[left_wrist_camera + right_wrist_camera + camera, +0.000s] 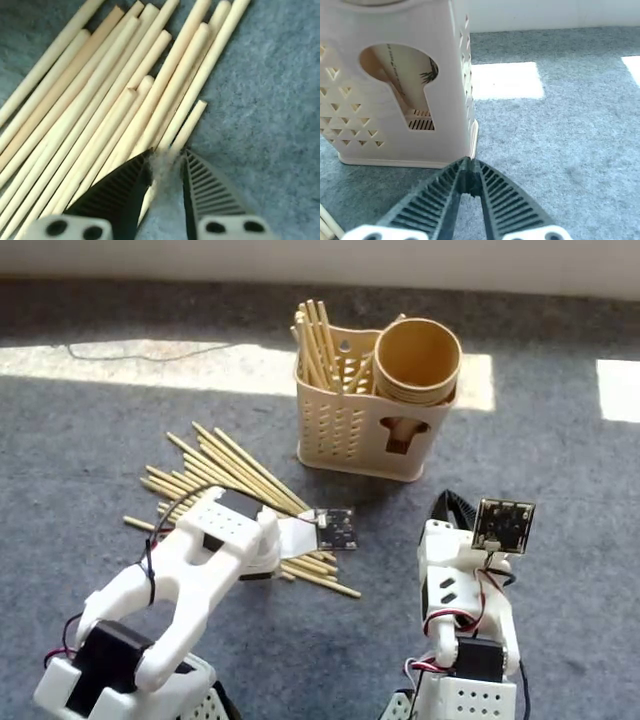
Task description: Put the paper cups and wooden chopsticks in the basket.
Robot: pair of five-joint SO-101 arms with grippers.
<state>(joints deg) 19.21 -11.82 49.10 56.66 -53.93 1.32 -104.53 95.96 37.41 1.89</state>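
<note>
Straddling one light, stiff, roll-prone stick, the left gripper (166,156), jaws narrowly parted, sits at the wooden chopsticks' (115,95) near ends; a mid-length pinch looks safer. The right gripper (470,169), closed and empty, faces the basket (450,75).

The counter (560,500) is covered in grey carpet-like fabric, and a white wall (400,260) runs along its far edge. Near the wall, bright sunlit patches (120,370) cross the fabric, with a thin dark cable (120,353) lying across one patch.
</note>
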